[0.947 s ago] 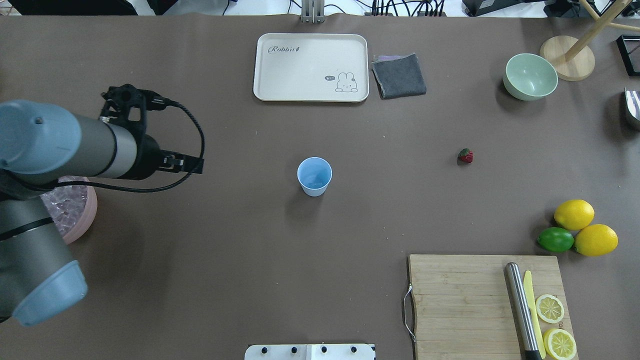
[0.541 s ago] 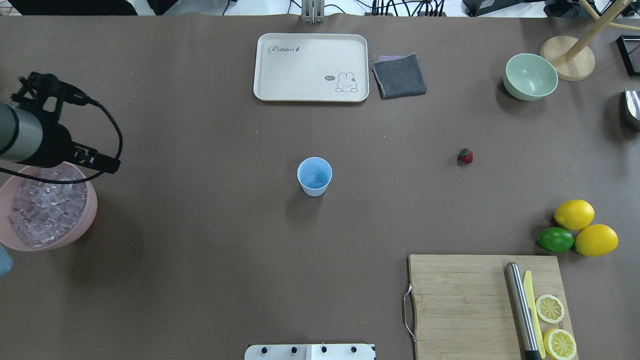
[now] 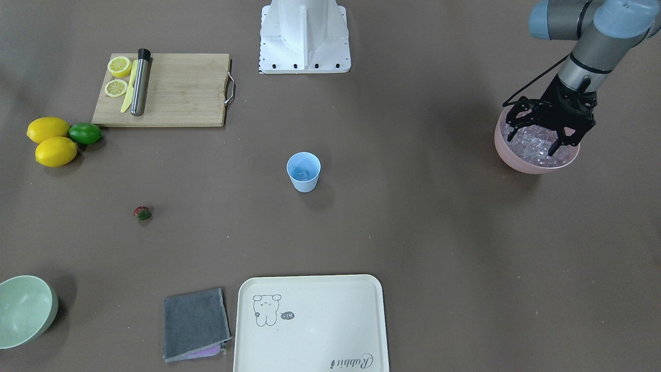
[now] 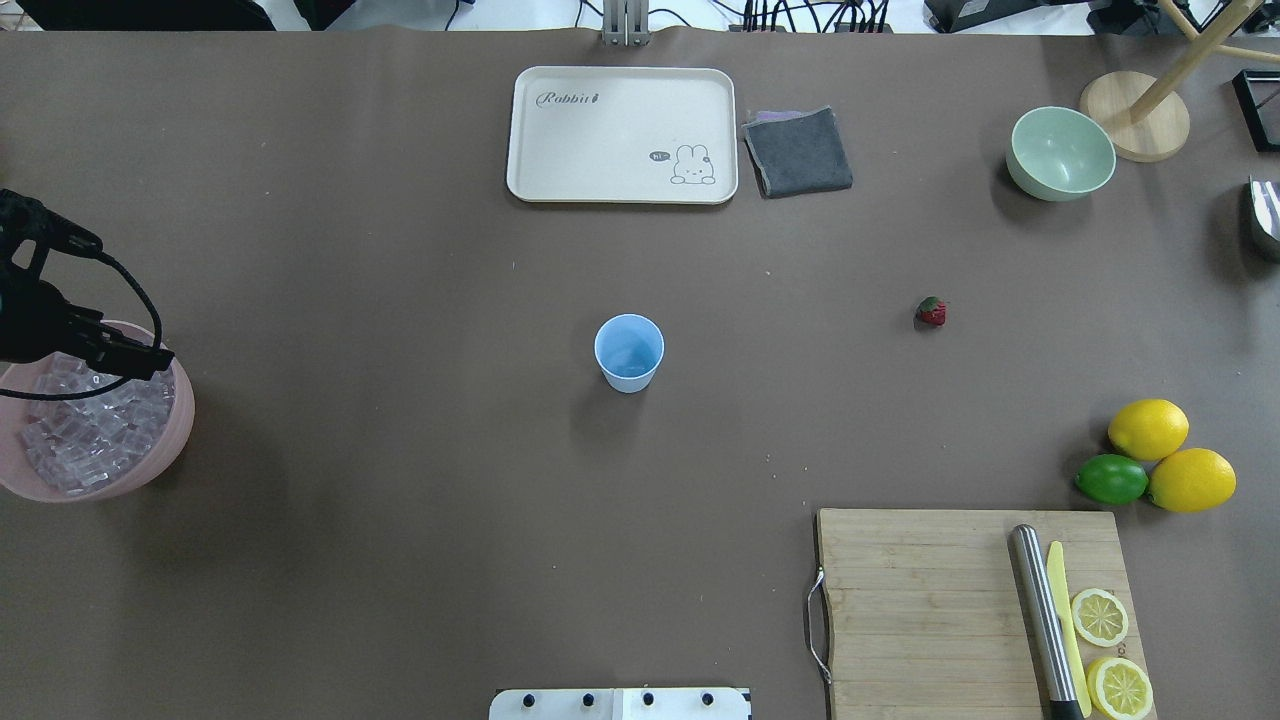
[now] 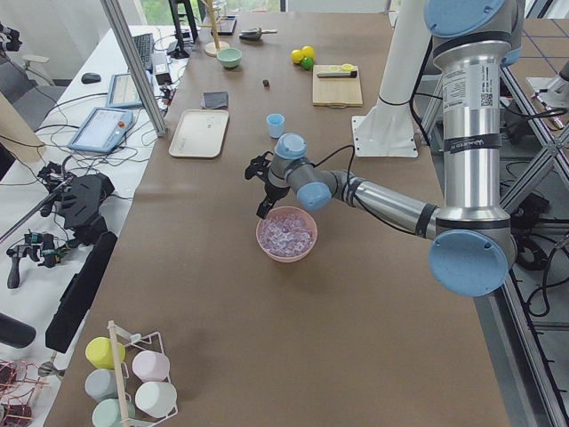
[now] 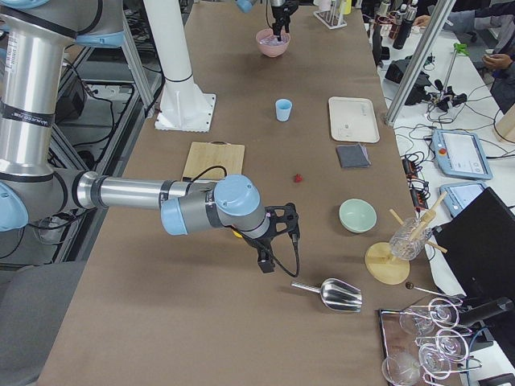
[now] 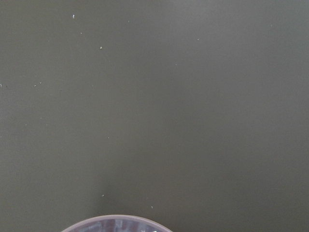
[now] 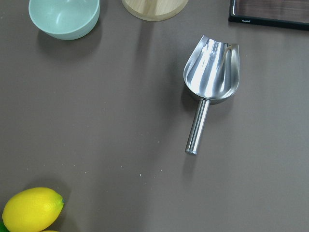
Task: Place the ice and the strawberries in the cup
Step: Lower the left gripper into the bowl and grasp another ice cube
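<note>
- Left gripper [image 3: 531, 146] sits at the upper right of the front-facing view, fingers spread wide apart, tips down right over the ice [image 4: 85, 440]. Can't tell if they're actually touching a cube.
- The ice is heaped in a pink bowl [image 3: 534, 168], which sits at the far left edge of the overhead view.
- Light-blue cup [image 3: 303, 173] stands upright mid-frame, well apart from that bowl.
- The strawberry [image 3: 142, 213] lies on the bare table, lower left in the front-facing view, well away from the cup.
- Right gripper [image 6: 263, 264] only shows up in the right side view, hanging well above the table. The fingers are apart.
- Its wrist cam looks down on a metal scoop [image 8: 211, 82] lying flat, with a pale green bowl [image 8: 64, 17] at upper left and a lemon [image 8: 33, 209] at lower left.
</note>
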